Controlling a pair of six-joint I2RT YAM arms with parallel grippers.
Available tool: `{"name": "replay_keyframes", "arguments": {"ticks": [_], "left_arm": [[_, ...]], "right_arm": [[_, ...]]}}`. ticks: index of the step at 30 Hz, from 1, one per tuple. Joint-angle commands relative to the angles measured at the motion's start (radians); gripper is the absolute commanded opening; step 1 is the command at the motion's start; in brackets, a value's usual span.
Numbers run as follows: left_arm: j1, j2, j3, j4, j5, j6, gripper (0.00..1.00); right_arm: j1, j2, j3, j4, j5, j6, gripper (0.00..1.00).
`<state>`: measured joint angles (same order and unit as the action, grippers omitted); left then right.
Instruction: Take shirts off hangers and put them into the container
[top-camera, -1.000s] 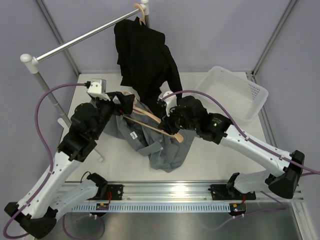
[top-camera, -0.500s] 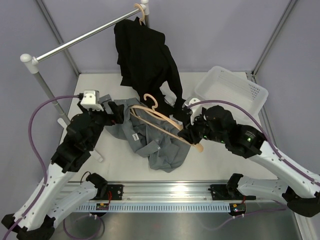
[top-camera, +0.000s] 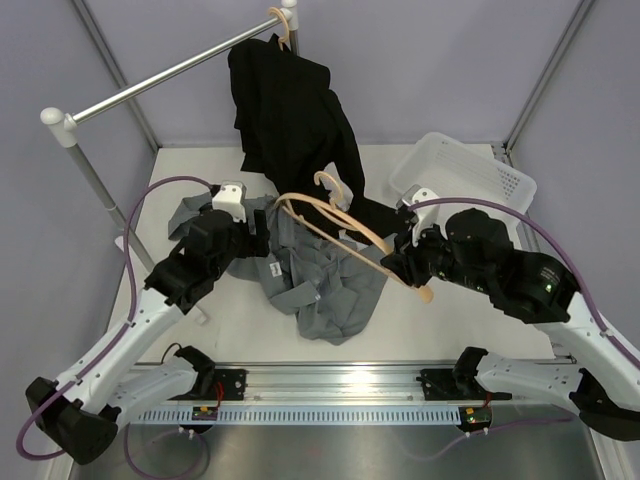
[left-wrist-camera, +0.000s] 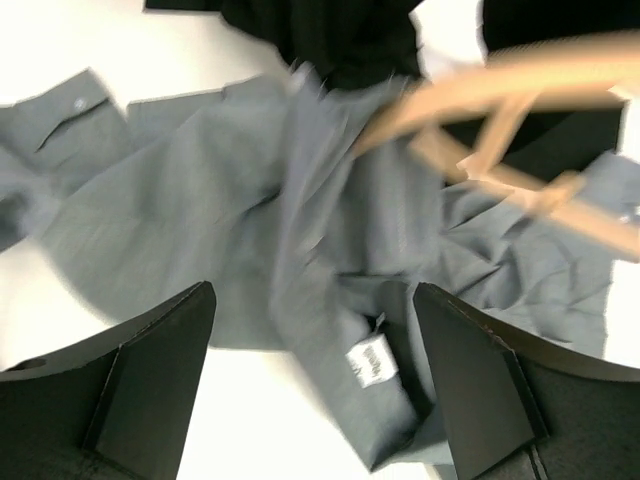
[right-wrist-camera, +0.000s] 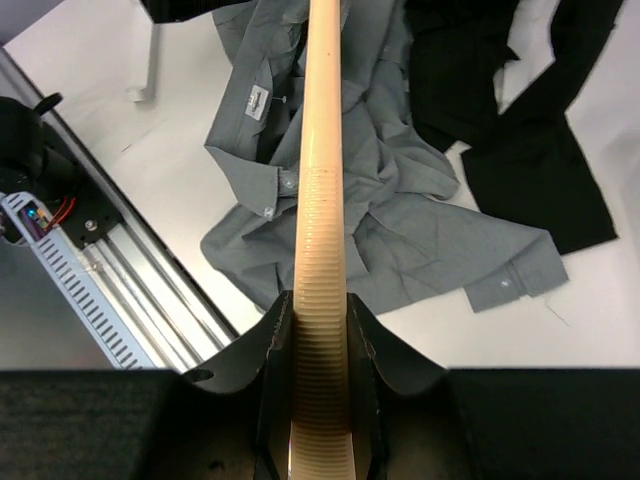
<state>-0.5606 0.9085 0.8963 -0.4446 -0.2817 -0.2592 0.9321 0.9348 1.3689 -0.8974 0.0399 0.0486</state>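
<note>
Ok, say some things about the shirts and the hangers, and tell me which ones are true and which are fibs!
1. The right pincer grips the light tan wooden hanger. True.
2. The mid-grey collared shirt is inside the white slotted plastic basket. False: it lies crumpled on the table, and no shirt shows in the basket.
3. The black long-sleeved shirt hangs from the grey metal rail. True.
4. The left pincer is clamped on the grey shirt. False: its jaws stand wide open just above that shirt.
</note>
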Motion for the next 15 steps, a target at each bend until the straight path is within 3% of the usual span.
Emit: {"name": "replay_keyframes", "arguments": {"ticks": [1, 7, 11, 15], "left_arm": [[0.007, -0.01, 0.01, -0.028, -0.101, -0.008, 0.85], [0.008, -0.037, -0.008, -0.069, -0.198, -0.018, 0.86], [0.008, -0.068, -0.016, -0.074, -0.162, -0.023, 0.89], [0.008, -0.17, -0.069, -0.071, -0.184, -0.031, 0.94]], "right_arm": [[-0.001, 0.015, 0.122, -0.037, 0.127, -0.016, 0.0], [-0.001, 0.073, 0.241, -0.002, 0.063, -0.041, 0.0], [-0.001, 0.134, 0.308, 0.067, 0.041, -0.134, 0.0], [-0.003, 0.345, 0.475, 0.118, 0.038, -0.205, 0.0]]}}
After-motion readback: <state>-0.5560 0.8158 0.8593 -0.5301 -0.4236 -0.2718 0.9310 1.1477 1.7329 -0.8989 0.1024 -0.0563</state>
